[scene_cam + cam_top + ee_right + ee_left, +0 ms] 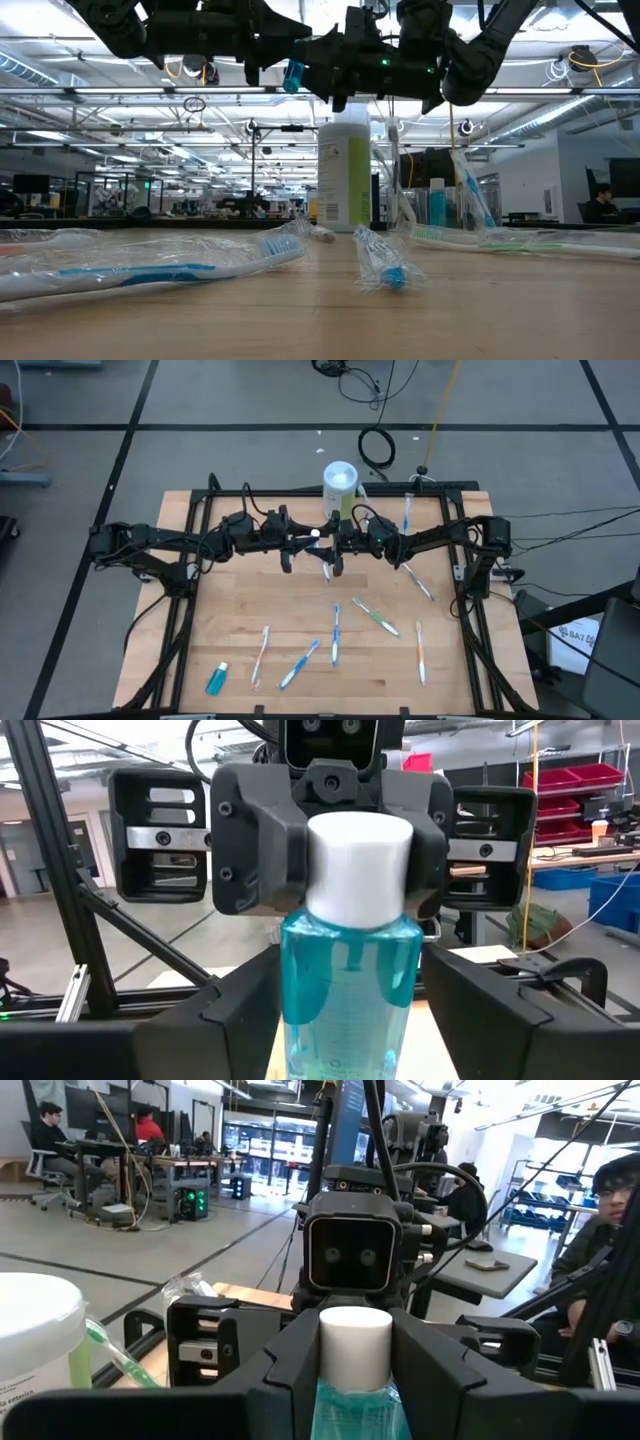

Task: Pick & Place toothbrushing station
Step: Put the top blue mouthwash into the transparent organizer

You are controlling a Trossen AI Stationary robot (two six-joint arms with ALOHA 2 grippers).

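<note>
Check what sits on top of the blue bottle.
A white cap, clamped by the left gripper, whose fingers cover its sides. The right gripper stands open around the bottle.

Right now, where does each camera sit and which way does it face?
High: above the table, looking down at a slant; left arm and right arm meet mid-table.
Low: at tabletop height, looking level past a toothbrush into the room; arms overhead.
Left wrist: on the left arm, facing the right arm; left hand clamps the teal tube.
Right wrist: facing the left arm; right hand open around that tube.
Shared: both wrist views show the tube's white cap.
</note>
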